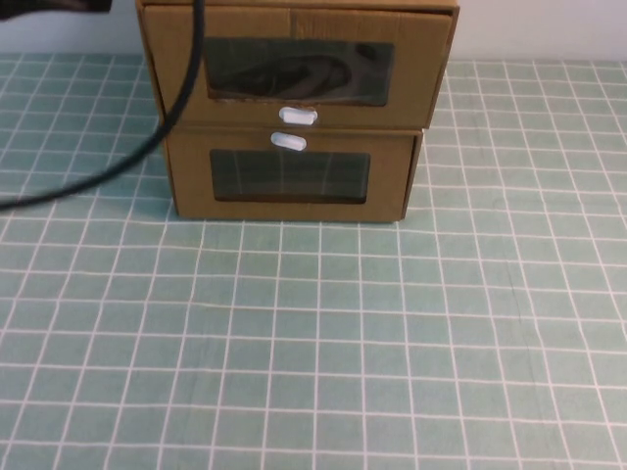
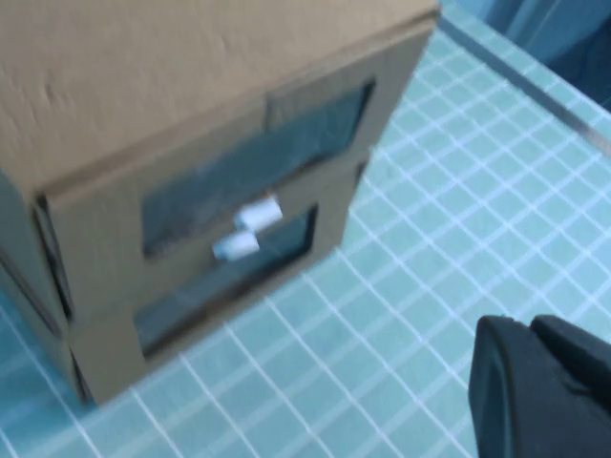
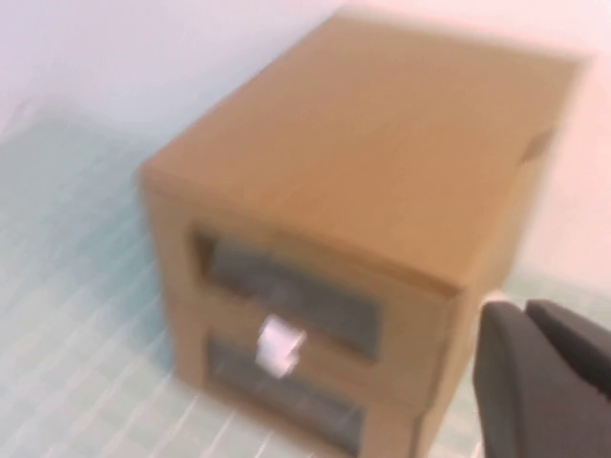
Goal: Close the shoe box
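Two brown cardboard drawer boxes stand stacked at the far middle of the table. The upper one is the shoe box, with a clear window and a white pull tab below it. Its front panel sits slightly forward of the lower box. It also shows in the left wrist view and the right wrist view. My left gripper is shut and empty, off the box's front over the mat. My right gripper is shut and empty, beside the box's right corner. Neither touches the box.
The narrower lower box has its white tab above its window. A black cable hangs across the boxes' left side from a dark arm part at the top left. A green gridded mat covers the table.
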Robot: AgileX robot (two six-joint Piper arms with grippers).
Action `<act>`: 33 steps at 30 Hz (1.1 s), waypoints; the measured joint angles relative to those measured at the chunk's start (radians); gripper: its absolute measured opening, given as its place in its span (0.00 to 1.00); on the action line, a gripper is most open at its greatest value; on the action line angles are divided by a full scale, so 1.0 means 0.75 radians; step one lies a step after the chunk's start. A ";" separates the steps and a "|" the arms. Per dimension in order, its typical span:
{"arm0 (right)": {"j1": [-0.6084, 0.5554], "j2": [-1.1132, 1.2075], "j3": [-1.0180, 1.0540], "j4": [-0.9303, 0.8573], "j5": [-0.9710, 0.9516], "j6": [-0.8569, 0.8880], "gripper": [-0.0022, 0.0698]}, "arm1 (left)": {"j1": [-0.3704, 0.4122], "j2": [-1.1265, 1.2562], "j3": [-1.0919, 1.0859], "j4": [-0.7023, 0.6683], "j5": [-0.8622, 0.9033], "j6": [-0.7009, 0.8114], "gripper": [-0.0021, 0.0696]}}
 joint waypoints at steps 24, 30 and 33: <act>-0.069 -1.152 1.569 0.079 -0.886 0.116 0.01 | 0.000 -1.318 1.396 0.050 -0.921 -0.137 0.02; -0.069 -1.201 1.714 0.089 -0.928 0.116 0.01 | 0.000 -1.330 1.625 0.059 -1.279 -0.139 0.02; -0.069 -1.203 1.719 0.094 -0.937 0.116 0.01 | 0.000 -1.330 1.658 0.062 -1.330 -0.139 0.02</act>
